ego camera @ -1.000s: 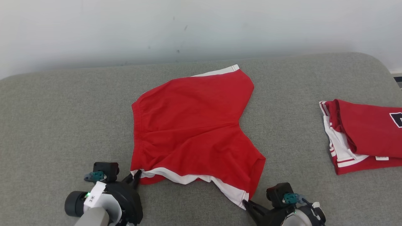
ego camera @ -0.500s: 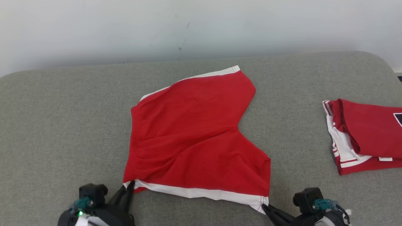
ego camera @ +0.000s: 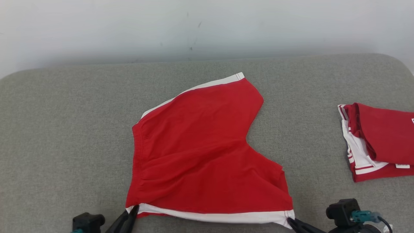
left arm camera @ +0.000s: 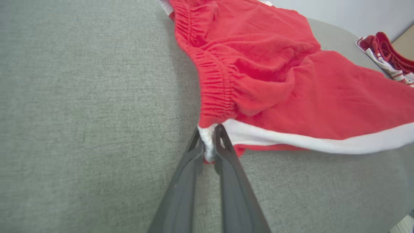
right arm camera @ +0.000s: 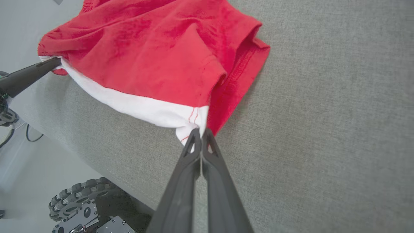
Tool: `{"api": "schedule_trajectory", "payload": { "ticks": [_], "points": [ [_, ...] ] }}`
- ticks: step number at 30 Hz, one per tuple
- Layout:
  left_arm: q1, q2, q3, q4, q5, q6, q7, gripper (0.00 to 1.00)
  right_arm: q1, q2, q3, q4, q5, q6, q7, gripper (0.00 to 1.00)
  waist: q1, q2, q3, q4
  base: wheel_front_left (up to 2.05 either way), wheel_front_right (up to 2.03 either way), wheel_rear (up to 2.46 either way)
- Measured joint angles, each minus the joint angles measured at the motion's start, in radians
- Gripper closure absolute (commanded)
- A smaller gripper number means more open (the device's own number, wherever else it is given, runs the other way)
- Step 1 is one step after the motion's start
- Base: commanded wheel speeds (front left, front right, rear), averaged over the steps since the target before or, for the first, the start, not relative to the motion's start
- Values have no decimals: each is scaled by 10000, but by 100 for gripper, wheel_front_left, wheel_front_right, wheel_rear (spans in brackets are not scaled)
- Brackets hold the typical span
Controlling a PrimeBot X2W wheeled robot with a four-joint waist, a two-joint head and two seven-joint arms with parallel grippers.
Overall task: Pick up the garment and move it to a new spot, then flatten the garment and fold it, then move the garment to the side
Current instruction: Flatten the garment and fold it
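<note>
Item: garment [ego camera: 200, 152], red shorts with elastic waistband and white side stripes, lying spread and lightly rumpled on the grey fabric-covered tabletop [ego camera: 64, 129]. Near edge: a white stripe [ego camera: 213, 216] running taut from one gripper to the other. Left gripper [ego camera: 135, 208]: fingers [left arm camera: 223, 145] closed to a narrow gap on the white corner at the waistband end of that stripe; a bunch of white cloth sits between the tips in the left wrist view [left arm camera: 208, 142], and the gathered waistband rises directly beyond them. Right gripper [ego camera: 290, 220]: fingers pressed together on the opposite stripe corner, at the leg hem; in the right wrist view [right arm camera: 200, 134] the red-stitched white tip is pinched between the tips, the red hem folding off just to their right. The shorts' body extends away from both sets of fingertips; the second leg lies farthest from them. Also noted: a folded red-and-white garment [ego camera: 378, 139], well off to the right fingers' outer side, apart from the shorts; pale wall [ego camera: 207, 29] beyond the tabletop; wheeled base [right arm camera: 77, 200] below its edge.
</note>
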Motion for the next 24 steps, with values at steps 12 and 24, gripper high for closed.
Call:
{"api": "schedule_trajectory", "payload": {
  "ticks": [12, 24],
  "points": [
    [1063, 669, 301, -1916, -681, 8, 842, 100, 568, -265, -276, -955, 708, -46, 815, 100, 0, 0, -1, -172, 0, 0, 0],
    [799, 869, 690, -3946, -1250, 182, 1732, 100, -112, -608, -663, -2180, 1776, -2, 1499, 100, 0, 0, 151, -215, 0, 0, 0]
  ]
}}
